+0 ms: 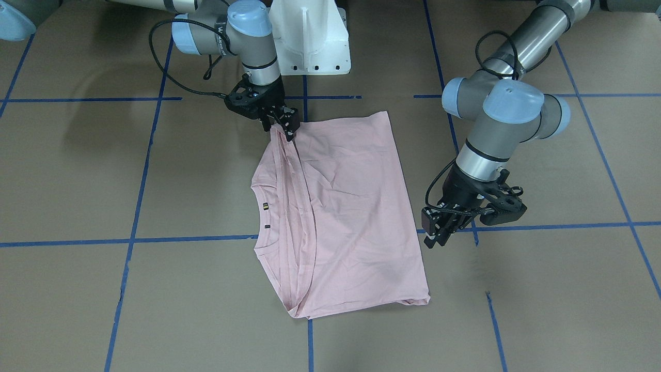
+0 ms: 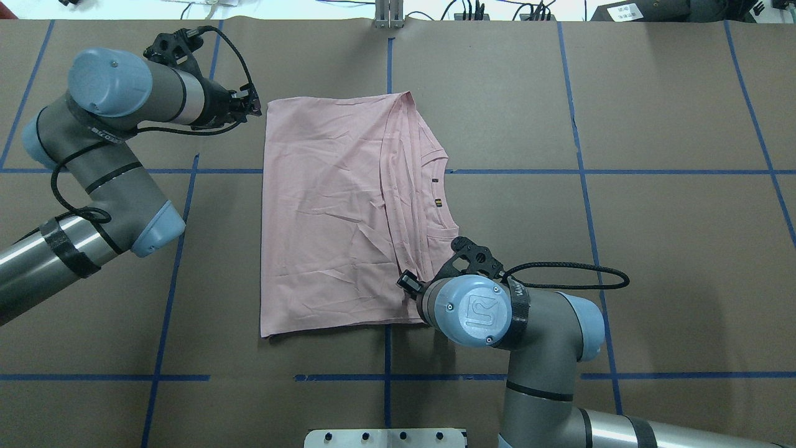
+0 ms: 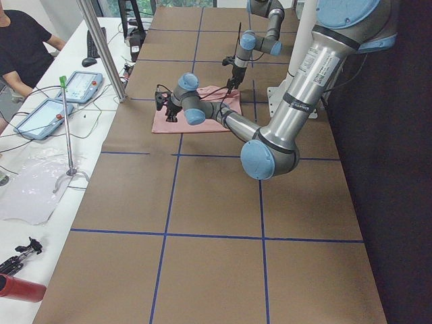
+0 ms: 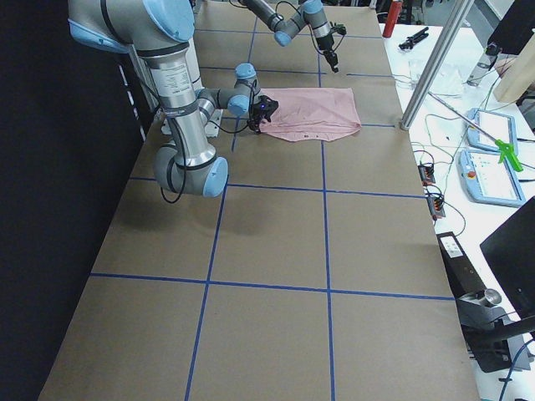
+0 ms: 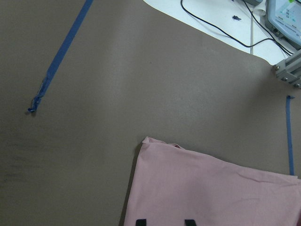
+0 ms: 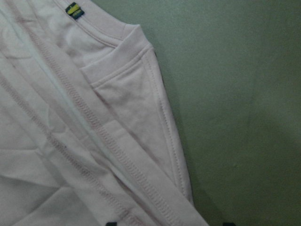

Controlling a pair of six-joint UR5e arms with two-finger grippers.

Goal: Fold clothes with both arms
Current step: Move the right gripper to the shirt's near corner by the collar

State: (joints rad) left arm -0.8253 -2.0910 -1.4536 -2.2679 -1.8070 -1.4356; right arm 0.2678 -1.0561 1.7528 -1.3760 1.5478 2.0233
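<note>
Cloth: a pale pink T-shirt (image 1: 351, 206) of soft cotton lies folded into a rough rectangle, lightly creased, in the middle of the table.
Collar: the ribbed crew neck (image 6: 136, 42) lies on the shirt's side toward the robot's right. A small yellow and dark tag (image 1: 265, 206) sits inside it.
Folds: several layers with stitched hems run in a band beside the collar.
Table: it is covered with matt brown paper (image 1: 516, 310), divided into squares by lines of blue tape (image 1: 181, 240).
Right gripper (image 1: 286, 129): it stands at the shirt's corner nearest the robot. In the wrist view its fingertips (image 6: 111, 224) are spread wide, with the layered edge between them, not clamped.
Left gripper (image 1: 439, 232): it is just beside the shirt's far corner on the robot's left. Its fingertips (image 5: 141, 221) have a gap between them and hold nothing.
Base: a white pedestal (image 1: 310, 41) stands behind the shirt.
Around: two teach pendants (image 3: 81, 84) and cables lie on a white side bench, where a person in a black shirt (image 3: 23, 47) sits.
</note>
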